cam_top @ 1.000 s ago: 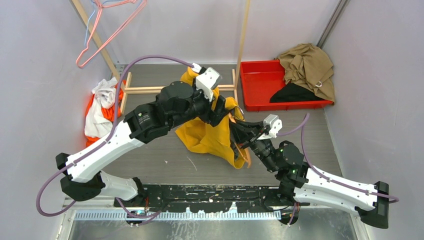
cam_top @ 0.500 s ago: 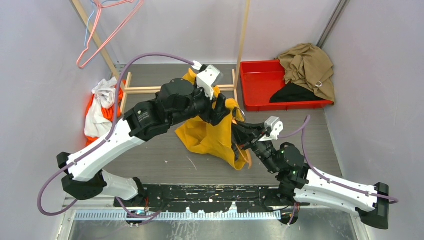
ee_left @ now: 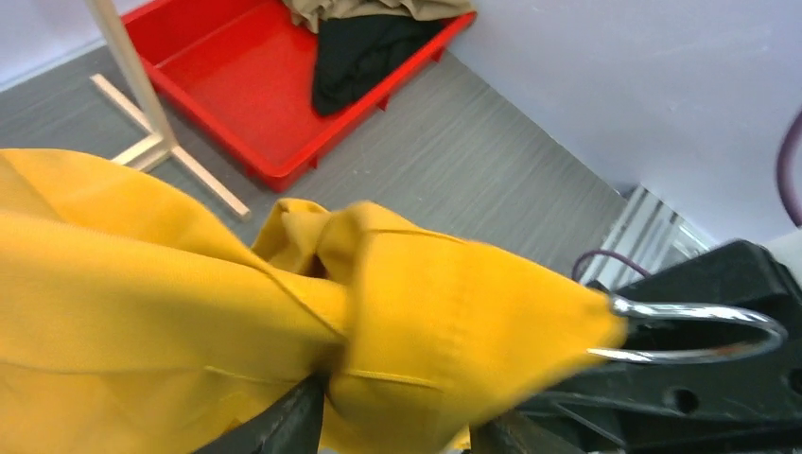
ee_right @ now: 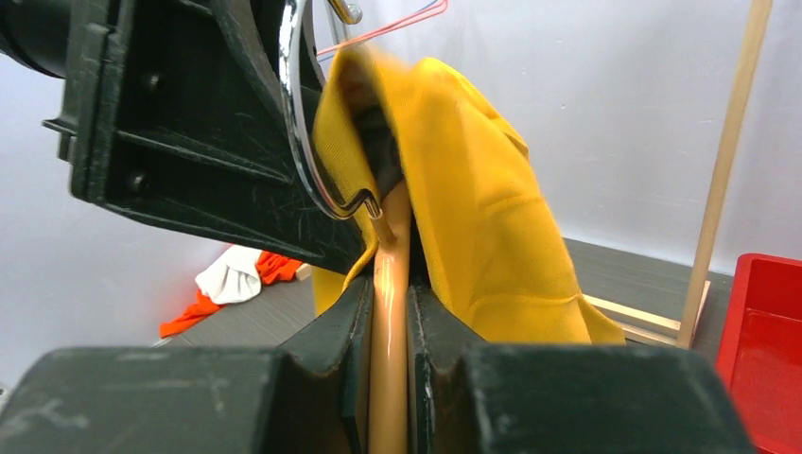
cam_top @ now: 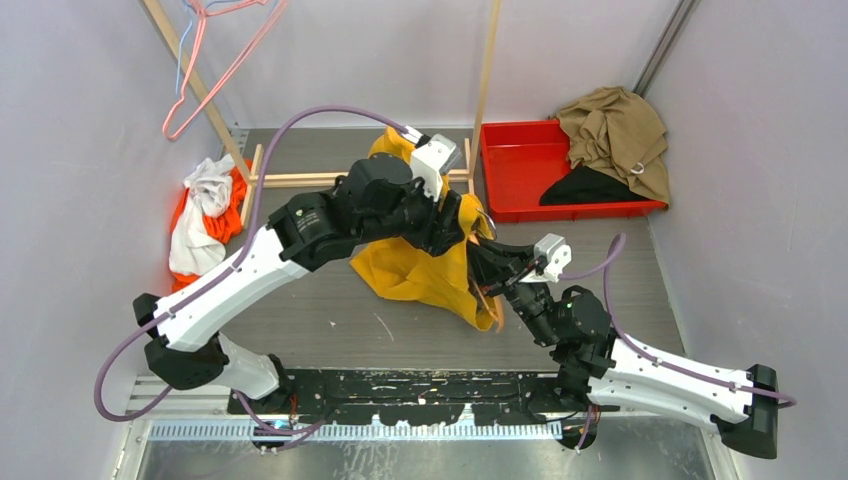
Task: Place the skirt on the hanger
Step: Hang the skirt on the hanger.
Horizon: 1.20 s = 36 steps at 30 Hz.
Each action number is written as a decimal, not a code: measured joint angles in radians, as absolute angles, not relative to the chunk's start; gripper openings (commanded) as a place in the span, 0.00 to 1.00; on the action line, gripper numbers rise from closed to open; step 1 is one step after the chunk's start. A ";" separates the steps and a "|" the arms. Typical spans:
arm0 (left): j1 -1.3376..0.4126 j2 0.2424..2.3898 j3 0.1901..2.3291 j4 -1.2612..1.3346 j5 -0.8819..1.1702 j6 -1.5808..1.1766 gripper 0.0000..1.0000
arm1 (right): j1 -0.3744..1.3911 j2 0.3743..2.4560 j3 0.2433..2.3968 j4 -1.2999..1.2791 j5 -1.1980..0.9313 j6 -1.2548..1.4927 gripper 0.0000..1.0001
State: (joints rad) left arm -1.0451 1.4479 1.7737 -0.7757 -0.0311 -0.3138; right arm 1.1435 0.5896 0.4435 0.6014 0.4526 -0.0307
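Clothes in orange and white [cam_top: 205, 215] lie heaped against the left wall, with thin pink hangers [cam_top: 215, 60] dangling above them and a wooden rack [cam_top: 300, 180] standing just beside. The left arm reaches across the middle of the table [cam_top: 330, 320], over the yellow skirt [cam_top: 420, 275], which sits crumpled there with its upper part lifted between the two arms. From the wrist view, the left gripper [ee_left: 397, 427] has its jaws partway apart with a thick bunch of skirt filling the gap and touching both fingers [ee_left: 284, 426]; I cannot tell whether they are pinching it firmly. Just to the right, the yellow fabric is draped over the top of the hanger [ee_right: 391, 236], with its metal hook [ee_left: 700, 331] poking out of the cloth. The right gripper [ee_right: 387, 303] has its jaws drawn narrow, clamped on the hanger's tan-orange arm below the hook. Farther right, near the back, a red tray [cam_top: 520, 170] holds a tan garment [cam_top: 615, 135] and a black one [cam_top: 590, 188].
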 measured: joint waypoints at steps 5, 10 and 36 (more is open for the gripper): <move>-1.003 1.408 1.736 -0.786 -0.083 -0.348 0.51 | 1.143 0.589 0.443 0.612 0.451 -0.027 0.01; -0.954 1.344 1.710 -0.776 -0.102 -0.368 0.59 | 1.143 0.580 0.435 0.616 0.450 -0.012 0.01; -0.949 1.306 2.094 -0.818 0.003 -0.471 0.99 | 1.143 0.616 0.502 0.873 0.327 -0.114 0.01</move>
